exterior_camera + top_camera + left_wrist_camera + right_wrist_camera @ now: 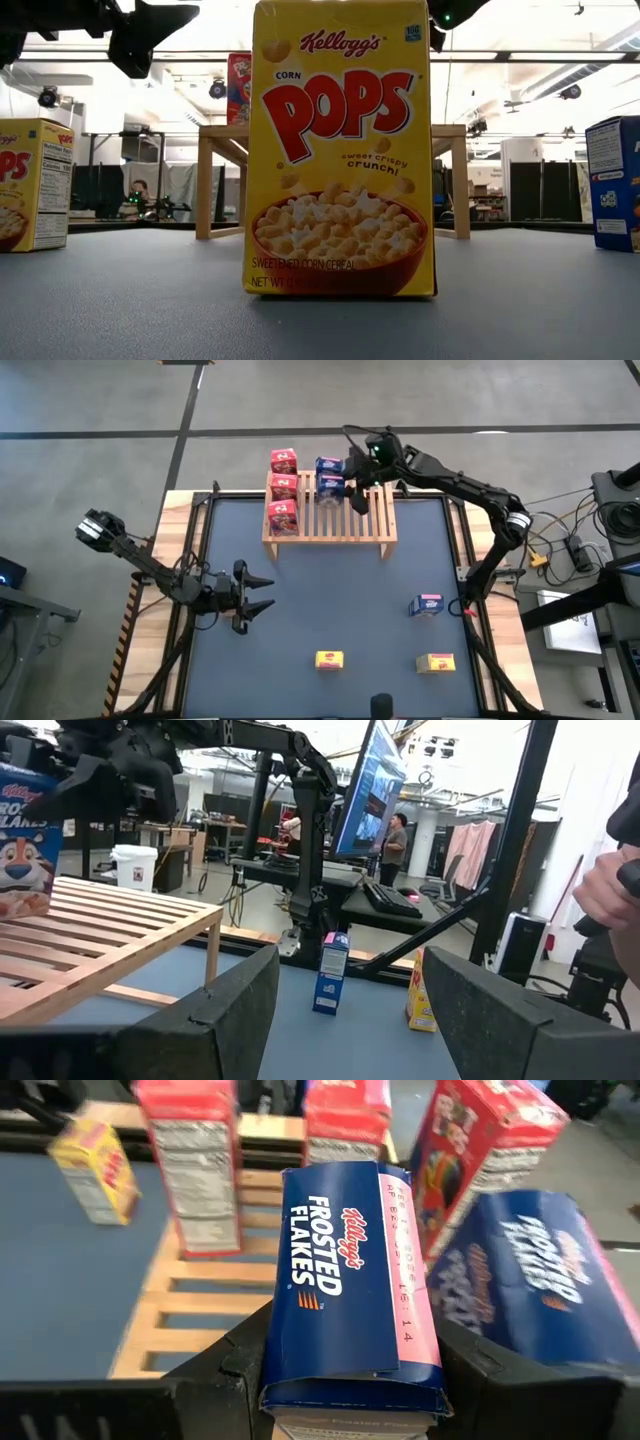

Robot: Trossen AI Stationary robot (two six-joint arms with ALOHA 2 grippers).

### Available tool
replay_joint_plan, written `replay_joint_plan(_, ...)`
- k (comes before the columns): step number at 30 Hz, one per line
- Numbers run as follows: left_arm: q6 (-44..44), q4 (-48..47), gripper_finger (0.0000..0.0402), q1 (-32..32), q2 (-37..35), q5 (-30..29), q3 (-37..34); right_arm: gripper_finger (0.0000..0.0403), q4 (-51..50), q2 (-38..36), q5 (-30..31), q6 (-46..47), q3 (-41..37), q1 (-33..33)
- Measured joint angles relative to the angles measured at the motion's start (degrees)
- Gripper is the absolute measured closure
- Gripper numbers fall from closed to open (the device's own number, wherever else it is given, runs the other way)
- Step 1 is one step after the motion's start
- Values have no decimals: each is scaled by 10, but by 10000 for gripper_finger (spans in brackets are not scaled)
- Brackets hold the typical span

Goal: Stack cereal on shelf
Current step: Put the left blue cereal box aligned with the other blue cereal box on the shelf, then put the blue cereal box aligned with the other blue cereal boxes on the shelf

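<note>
The shelf (340,520), a light slatted wooden rack, stands at the table's far middle. Three red cereal boxes (283,488) stand in a row on its left end, and a blue one (327,464) sits at its far edge. My right gripper (352,488) reaches over the shelf, shut on another blue cereal box (350,1280). My left gripper (252,597) hangs open over the table's left half, with nothing between its fingers (230,1010). On the table stand one blue box (427,605) and two yellow boxes (329,659) (436,663). My right gripper pinches the blue Frosted Flakes box between its two fingers, one finger on each side (272,1360) of its near end. The fingers come from the table's right, slanting down. The box is over the shelf slats; whether it rests on them I cannot tell.
In the low view a yellow Corn Pops box (340,150) fills the middle, hiding much of the shelf (215,140). Past the table's right edge the left wrist view shows a person's hand (610,885) and screens. The dark mat (330,590) lies between shelf and loose boxes.
</note>
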Motion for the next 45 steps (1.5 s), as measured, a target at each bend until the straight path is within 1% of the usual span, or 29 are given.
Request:
replay_joint_plan(6,1,0,170,0,0,0,0,236,-3,3,-18,8,0,0)
replay_joint_plan(15,1,0,170,0,0,0,0,236,-12,14,-23,4,0,0)
replay_joint_plan(19,1,0,170,0,0,0,0,233,-13,14,-46,4,0,0)
replay_joint_plan(22,0,0,170,0,0,0,0,217,-14,14,-48,4,0,0)
replay_joint_plan(29,-1,0,170,0,0,0,0,166,-15,14,-48,11,0,0)
replay_joint_plan(34,-1,-1,170,0,0,0,0,138,-19,10,-46,26,12,0)
replay_joint_plan(40,-10,-12,170,0,0,0,0,121,-24,-14,-43,37,17,1)
replay_joint_plan(45,-19,-16,170,0,0,0,0,121,-51,-38,-42,38,17,1)
